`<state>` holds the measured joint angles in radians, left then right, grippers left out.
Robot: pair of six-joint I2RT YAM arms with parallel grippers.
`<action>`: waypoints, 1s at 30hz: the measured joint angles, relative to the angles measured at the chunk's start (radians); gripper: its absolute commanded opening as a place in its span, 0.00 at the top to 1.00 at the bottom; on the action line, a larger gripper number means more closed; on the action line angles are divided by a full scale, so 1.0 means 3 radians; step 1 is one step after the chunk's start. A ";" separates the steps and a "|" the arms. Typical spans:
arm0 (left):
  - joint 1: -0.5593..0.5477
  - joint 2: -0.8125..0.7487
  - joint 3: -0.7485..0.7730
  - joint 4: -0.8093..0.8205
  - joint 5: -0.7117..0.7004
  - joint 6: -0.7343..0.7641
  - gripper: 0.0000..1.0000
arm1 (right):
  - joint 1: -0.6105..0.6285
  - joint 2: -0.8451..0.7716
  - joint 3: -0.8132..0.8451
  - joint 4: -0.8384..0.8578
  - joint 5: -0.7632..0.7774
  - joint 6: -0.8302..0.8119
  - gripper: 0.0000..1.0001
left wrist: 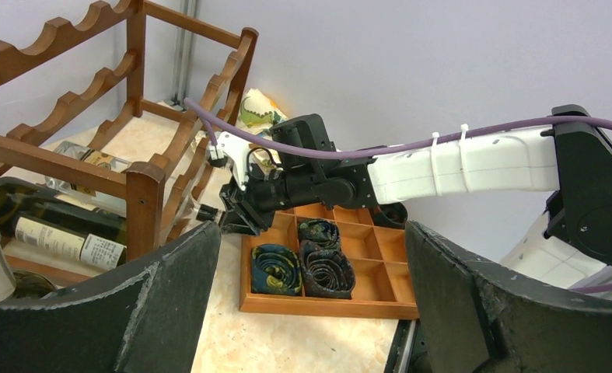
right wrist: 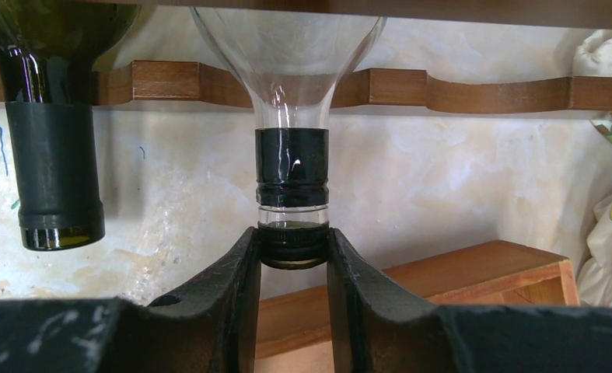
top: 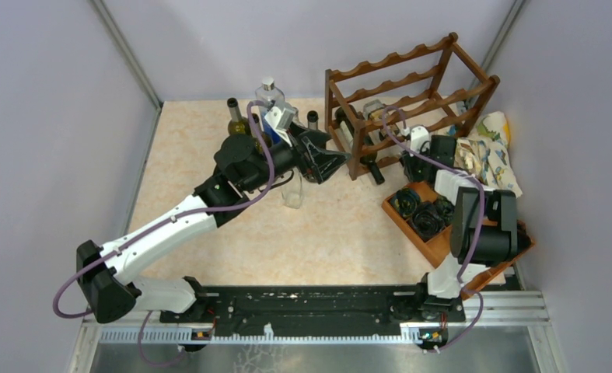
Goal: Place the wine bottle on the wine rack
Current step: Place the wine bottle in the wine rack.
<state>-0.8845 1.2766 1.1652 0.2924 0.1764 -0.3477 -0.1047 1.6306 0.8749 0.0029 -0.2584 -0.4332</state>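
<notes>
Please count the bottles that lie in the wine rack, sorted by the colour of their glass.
dark green bottle: 1
clear bottle: 1
total in the wine rack: 2

A flat wooden tray (top: 441, 242) is lying on the tabletop (top: 326, 233), just below and to the right of the right end effector (right wrist: 292, 249). Four dark rolled-up bands (top: 423, 214) are sitting in the tray, each in its own box. A crumpled cloth (top: 493, 151) with animal pictures is lying further to that end effector's right. A small see-through glass thing (top: 292, 190) is standing close beside the left end effector (top: 327, 165).
</notes>
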 measured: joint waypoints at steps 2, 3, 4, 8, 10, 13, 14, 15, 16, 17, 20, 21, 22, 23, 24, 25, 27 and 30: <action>0.0000 0.0014 0.0000 -0.0001 0.0004 0.0001 0.06 | 0.0022 0.0036 0.0028 -0.0017 0.0013 0.0024 1.00; 0.0000 0.0018 0.0000 -0.0001 0.0004 0.0001 0.06 | 0.0034 0.0057 0.0045 -0.0023 0.0023 0.0034 1.00; 0.0000 0.0020 0.0000 0.0000 0.0005 0.0001 0.06 | 0.0042 0.0079 0.0061 -0.0031 0.0036 0.0039 1.00; 0.0000 0.0022 0.0000 0.0000 0.0015 0.0003 0.06 | 0.0060 0.0127 0.0104 -0.0052 0.0067 0.0058 1.00; 0.0000 0.0023 0.0000 0.0000 0.0023 0.0003 0.06 | 0.0064 0.0136 0.0121 -0.0071 0.0071 0.0061 1.00; 0.0000 0.0027 0.0000 0.0000 0.0029 0.0003 0.06 | 0.0066 0.0139 0.0126 -0.0075 0.0079 0.0062 1.00; 0.0000 0.0032 0.0000 0.0000 0.0029 0.0003 0.06 | 0.0066 0.0139 0.0126 -0.0074 0.0080 0.0062 1.00; 0.0000 0.0036 0.0000 0.0000 0.0032 0.0003 0.06 | 0.0067 0.0139 0.0126 -0.0072 0.0081 0.0065 1.00; 0.0000 0.0041 0.0000 0.0000 0.0033 0.0003 0.06 | 0.0067 0.0139 0.0126 -0.0070 0.0081 0.0070 1.00; 0.0000 0.0045 0.0000 0.0000 0.0034 0.0003 0.06 | 0.0071 0.0139 0.0126 -0.0066 0.0083 0.0075 1.00; 0.0000 0.0052 0.0001 0.0000 0.0041 0.0003 0.06 | 0.0075 0.0139 0.0126 -0.0058 0.0081 0.0086 0.99; 0.0000 0.0052 0.0001 0.0000 0.0042 0.0003 0.06 | 0.0075 0.0139 0.0126 -0.0057 0.0079 0.0088 0.98; 0.0000 0.0053 0.0001 0.0000 0.0043 0.0003 0.06 | 0.0076 0.0139 0.0126 -0.0053 0.0075 0.0092 0.97; 0.0000 0.0053 0.0000 0.0000 0.0043 0.0003 0.06 | 0.0079 0.0139 0.0126 -0.0050 0.0072 0.0100 0.96; 0.0000 0.0053 0.0001 0.0000 0.0045 0.0003 0.06 | 0.0079 0.0139 0.0126 -0.0046 0.0071 0.0111 0.95; 0.0000 0.0053 0.0001 0.0000 0.0045 0.0003 0.06 | 0.0079 0.0139 0.0126 -0.0042 0.0070 0.0118 0.92; 0.0000 0.0053 0.0000 0.0000 0.0045 0.0001 0.06 | 0.0079 0.0139 0.0125 -0.0038 0.0061 0.0126 0.86; 0.0000 0.0052 0.0000 0.0000 0.0045 0.0001 0.06 | 0.0079 0.0139 0.0125 -0.0036 0.0039 0.0140 0.71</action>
<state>-0.8845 1.2922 1.1652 0.2924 0.1898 -0.3473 -0.0811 1.6722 0.9123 -0.0078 -0.2466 -0.3912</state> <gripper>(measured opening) 0.936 0.308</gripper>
